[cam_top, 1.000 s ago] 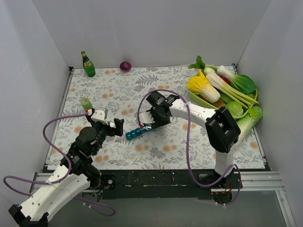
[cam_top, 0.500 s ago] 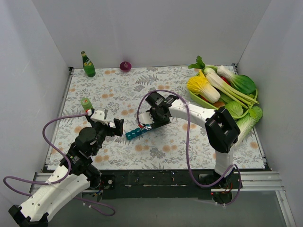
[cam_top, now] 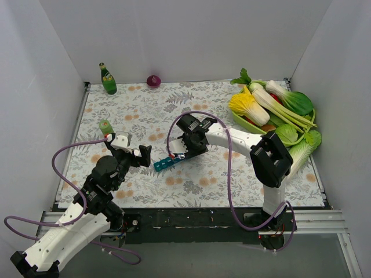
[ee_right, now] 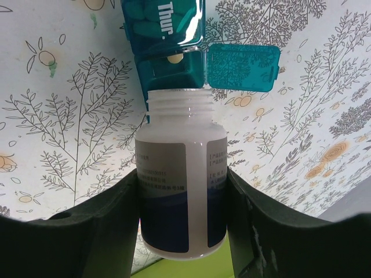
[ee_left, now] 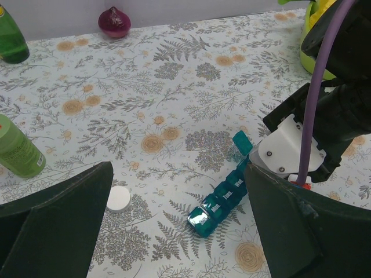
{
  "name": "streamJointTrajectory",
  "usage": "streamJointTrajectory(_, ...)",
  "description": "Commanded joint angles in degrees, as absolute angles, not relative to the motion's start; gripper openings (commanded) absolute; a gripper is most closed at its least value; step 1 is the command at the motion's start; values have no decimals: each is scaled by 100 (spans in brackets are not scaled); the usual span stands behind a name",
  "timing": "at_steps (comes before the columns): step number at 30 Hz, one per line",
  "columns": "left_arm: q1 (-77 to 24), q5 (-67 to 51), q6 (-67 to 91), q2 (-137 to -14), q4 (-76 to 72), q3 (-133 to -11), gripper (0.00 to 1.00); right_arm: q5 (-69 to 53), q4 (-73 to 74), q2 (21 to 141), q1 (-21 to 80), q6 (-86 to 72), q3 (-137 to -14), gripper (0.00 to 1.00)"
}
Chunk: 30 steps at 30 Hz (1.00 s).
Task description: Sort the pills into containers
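Bottle (ee_right: 181, 197) at open compartment, one pill (ee_right: 174, 58) in containers (ee_right: 162, 20)

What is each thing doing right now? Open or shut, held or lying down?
pill organiser: one lid flipped open, Thur. lid shut.
pill bottle: cap off, mouth at the open compartment.
white cap: lying flat, apart from the bottle.
right gripper: shut on the pill bottle.
left gripper: open, empty.
green glass bottle: upright.
green can: upright.
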<state>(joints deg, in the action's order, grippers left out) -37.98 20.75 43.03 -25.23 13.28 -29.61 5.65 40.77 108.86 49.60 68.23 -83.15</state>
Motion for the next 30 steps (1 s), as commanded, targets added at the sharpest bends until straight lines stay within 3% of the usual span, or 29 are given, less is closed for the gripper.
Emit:
streamJointTrajectory(1,-3762,2083,4236,-2452,1266,-2927,98,686,4245,10890,5018,7040,-8543,1)
streamJointTrajectory(11,-3762,2083,4236,-2417,1266,-2927,98,695,4307,10916,5054,6953,-8639,1)
streamJointTrajectory(30,-3762,2171,4289,-2320,1292,-2918,98,-473,4456,10521,4764,5881,-8754,1)
